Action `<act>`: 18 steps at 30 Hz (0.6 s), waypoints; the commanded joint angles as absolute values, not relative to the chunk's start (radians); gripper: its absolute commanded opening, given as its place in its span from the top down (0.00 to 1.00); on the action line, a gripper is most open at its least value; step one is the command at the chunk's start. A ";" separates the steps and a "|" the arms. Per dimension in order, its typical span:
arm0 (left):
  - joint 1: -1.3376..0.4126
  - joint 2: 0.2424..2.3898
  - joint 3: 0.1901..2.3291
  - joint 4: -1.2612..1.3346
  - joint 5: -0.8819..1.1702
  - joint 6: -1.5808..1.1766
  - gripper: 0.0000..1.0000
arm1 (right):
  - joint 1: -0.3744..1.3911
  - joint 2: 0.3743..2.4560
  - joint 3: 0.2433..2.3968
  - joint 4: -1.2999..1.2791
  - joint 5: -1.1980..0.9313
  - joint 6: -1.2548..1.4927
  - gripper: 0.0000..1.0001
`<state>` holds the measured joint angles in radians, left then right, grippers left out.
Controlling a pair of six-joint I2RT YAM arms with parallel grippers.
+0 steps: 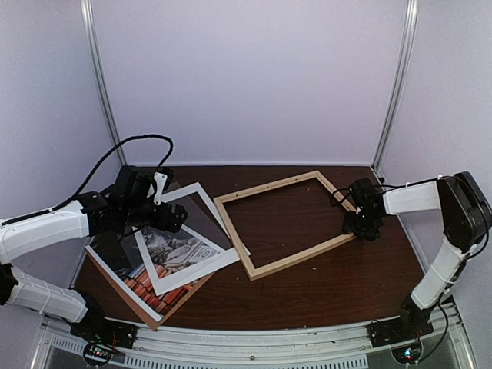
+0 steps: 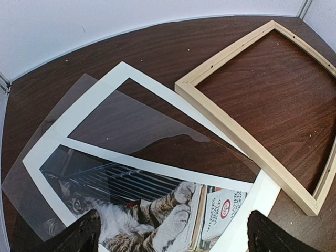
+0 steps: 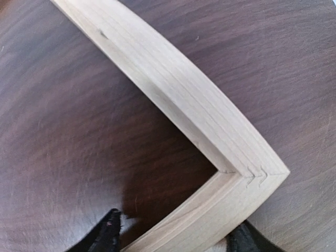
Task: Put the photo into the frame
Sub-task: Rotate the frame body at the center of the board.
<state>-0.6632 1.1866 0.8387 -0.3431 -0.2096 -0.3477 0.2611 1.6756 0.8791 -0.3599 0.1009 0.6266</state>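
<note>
1. Inside the frame (image 1: 304, 257) the desk (image 1: 288, 219) lies bare. You can come straight down there, with only thin wooden rails around it.
2. Your right hand (image 1: 360, 224) occupies the frame's right corner, its fingers (image 3: 107, 233) on either side of the rail.
3. To the left, the white mat (image 2: 157, 167), clear sheet (image 2: 37, 157) and photo (image 2: 157, 220) overlap in a loose pile. The mat's edge runs under the frame's left rail, leaving no gap.
4. Your left hand (image 2: 176, 231) hangs wide open above that pile.
5. The near strip of desk before the frame is bare.
</note>
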 commanded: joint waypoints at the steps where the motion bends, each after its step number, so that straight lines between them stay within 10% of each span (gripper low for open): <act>1: -0.668 1.161 0.824 -0.325 -0.230 -0.358 0.02 | 0.202 1.699 0.923 -0.389 0.100 0.564 0.40; 18: -0.669 1.193 0.839 -0.330 -0.262 -0.313 0.02 | -0.128 1.838 1.191 -0.586 0.012 0.281 0.60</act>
